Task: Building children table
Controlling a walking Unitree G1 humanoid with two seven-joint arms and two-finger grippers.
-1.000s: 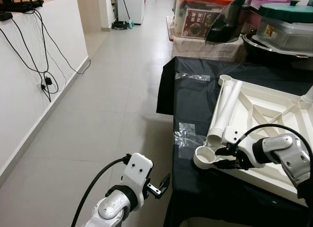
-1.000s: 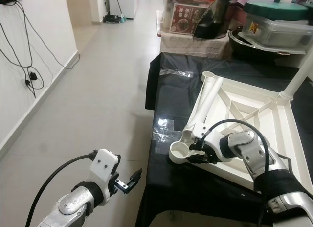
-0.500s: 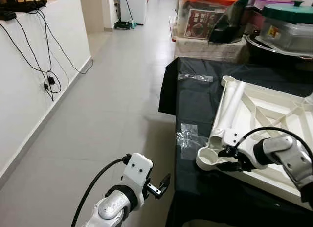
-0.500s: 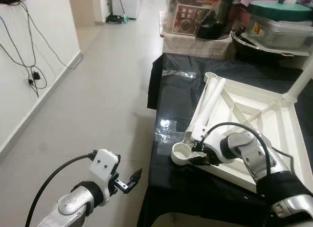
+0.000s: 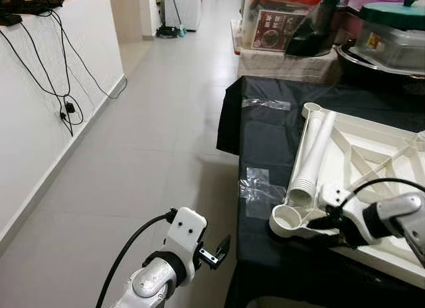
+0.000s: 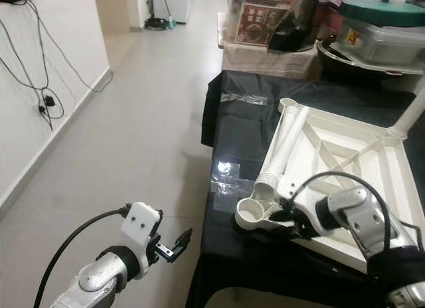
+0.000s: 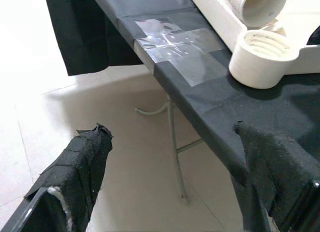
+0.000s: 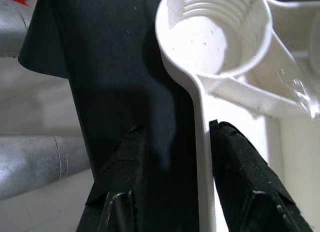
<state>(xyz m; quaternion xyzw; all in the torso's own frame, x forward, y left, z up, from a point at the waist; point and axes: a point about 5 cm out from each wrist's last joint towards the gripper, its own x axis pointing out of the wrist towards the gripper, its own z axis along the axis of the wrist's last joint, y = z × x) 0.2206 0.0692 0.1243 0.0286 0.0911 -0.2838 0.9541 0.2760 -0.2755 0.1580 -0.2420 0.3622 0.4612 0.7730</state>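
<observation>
A white children's tabletop (image 5: 398,125) lies upside down on a black-covered table (image 5: 265,135). A loose white leg tube (image 5: 313,152) rests along its left side. The tube's threaded end sits next to the corner socket (image 5: 287,220). My right gripper (image 5: 320,223) is at the tabletop's front edge, just right of that socket. In the right wrist view its fingers (image 8: 122,192) straddle the thin white rim (image 8: 200,142) with a gap on one side, so it is open. My left gripper (image 5: 216,250) hangs open at about table-top height over the floor, left of the table.
A patch of clear tape (image 5: 255,185) lies on the black cloth near the table's left edge. Storage boxes (image 5: 272,26) and a grey tub with a green lid (image 5: 392,39) crowd the back. Tiled floor (image 5: 146,142) stretches to the left, up to a wall with hanging cables (image 5: 60,89).
My right gripper has slid a little to the right along the front rim, away from the corner socket. The head camera has shifted slightly. The left arm has not moved.
</observation>
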